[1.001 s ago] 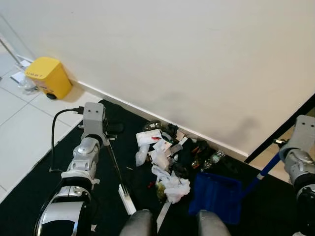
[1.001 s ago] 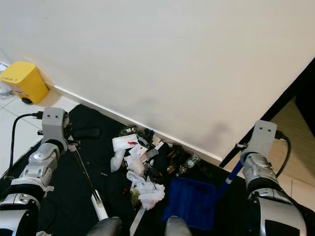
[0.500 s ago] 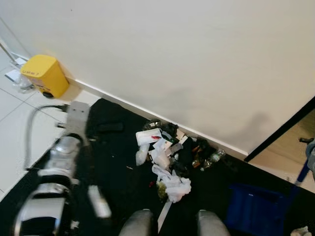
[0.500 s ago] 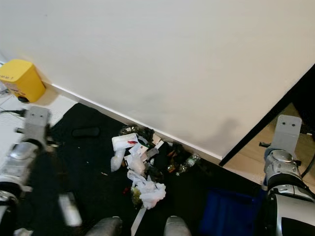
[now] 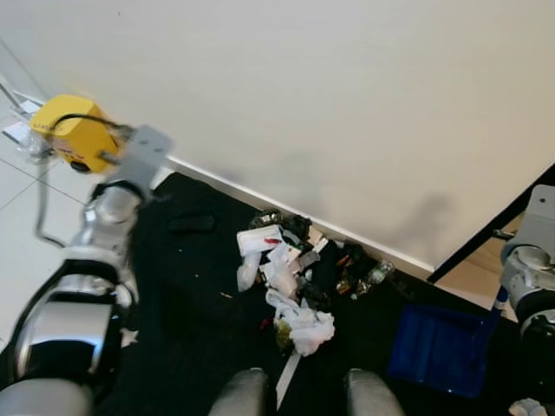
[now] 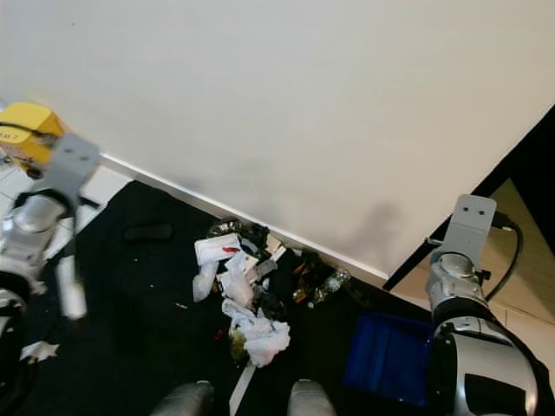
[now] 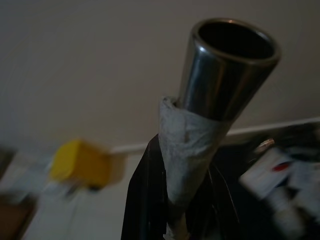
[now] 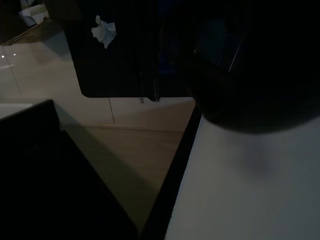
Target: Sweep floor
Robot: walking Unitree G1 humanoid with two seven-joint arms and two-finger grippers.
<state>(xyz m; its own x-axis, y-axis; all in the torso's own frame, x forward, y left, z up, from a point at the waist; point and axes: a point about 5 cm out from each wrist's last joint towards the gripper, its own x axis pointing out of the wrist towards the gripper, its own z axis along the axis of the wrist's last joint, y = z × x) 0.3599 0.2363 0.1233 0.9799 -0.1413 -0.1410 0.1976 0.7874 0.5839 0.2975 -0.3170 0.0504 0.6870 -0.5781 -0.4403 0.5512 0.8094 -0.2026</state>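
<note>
I see the black mat (image 5: 191,286) along the wall, the trash pile (image 5: 295,277) at centre, the blue dustpan (image 5: 438,347) at four o'clock. My left gripper (image 7: 172,200) pinches the broom handle (image 7: 210,90); the right gripper's fingers I cannot tell, too dark.

I am holding my left arm (image 5: 95,251) raised at the left, wrist angled toward the far wall, the left pincer (image 7: 175,200) clamping a taped metal handle (image 7: 210,85). My right arm (image 6: 468,347) is reaching forward at the right, wrist upright.
</note>
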